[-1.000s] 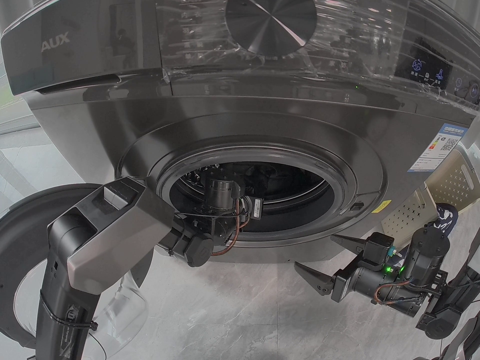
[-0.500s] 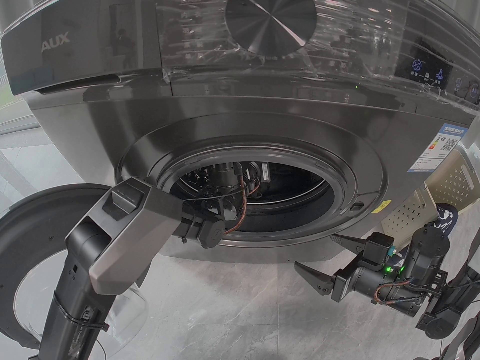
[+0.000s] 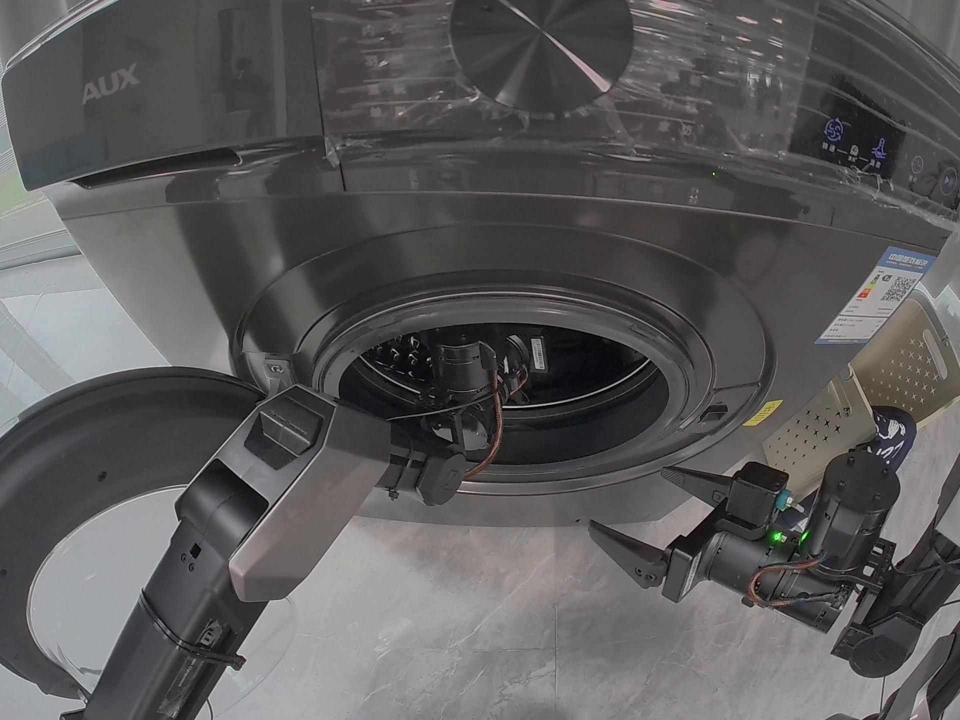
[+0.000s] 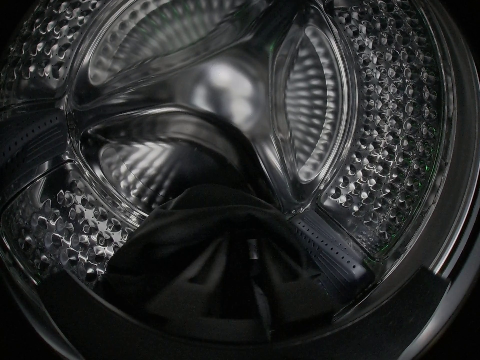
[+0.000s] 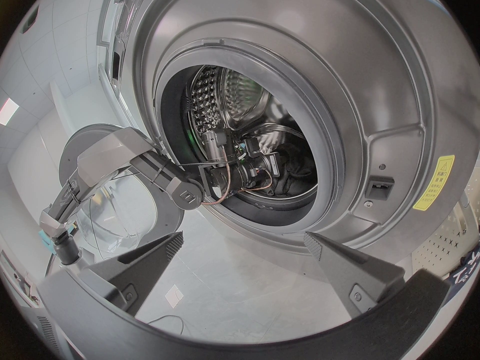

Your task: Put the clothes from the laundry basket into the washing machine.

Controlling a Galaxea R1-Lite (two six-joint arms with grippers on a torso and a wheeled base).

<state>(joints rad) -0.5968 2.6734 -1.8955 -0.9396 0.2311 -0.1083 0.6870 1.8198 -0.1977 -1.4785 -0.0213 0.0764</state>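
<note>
The grey washing machine stands with its round door swung open to the left. My left arm goes in through the drum opening. Inside the steel drum, my left gripper is starting to open at a dark garment that bunches over its tips, low in the drum. The right wrist view has that garment just past the left wrist. My right gripper hangs open and empty below the opening's right side, over the floor. The cream laundry basket stands at far right, with dark blue cloth in it.
The open door's glass bowl bulges out beside my left arm. The control panel is wrapped in film. Grey tiled floor lies open in front of the machine between the arms.
My left arm has pushed farther into the drum, its wrist moving up and right through the opening. The right arm and its open gripper have stayed put.
</note>
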